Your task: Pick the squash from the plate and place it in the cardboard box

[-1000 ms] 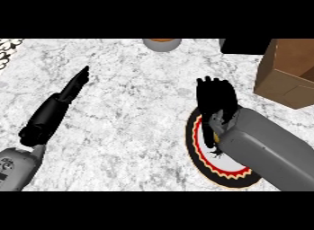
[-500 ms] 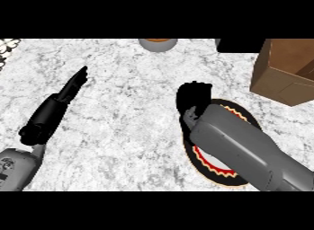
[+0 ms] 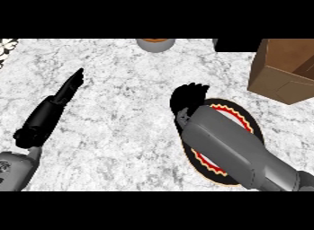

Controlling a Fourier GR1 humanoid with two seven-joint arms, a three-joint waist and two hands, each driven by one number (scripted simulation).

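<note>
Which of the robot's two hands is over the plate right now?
The right hand, at the far-left rim of the black plate with its forearm across it. The left hand lies on bare marble counter, well away.

Counter: white and grey marbled stone top [image 3: 132,81] filled nearly the whole view.
Far left corner: a black-and-white patterned tile patch [image 3: 0,49] showed.
Light: even, with soft shadows.

Bright even light, faint soft shadows — no glare
</note>
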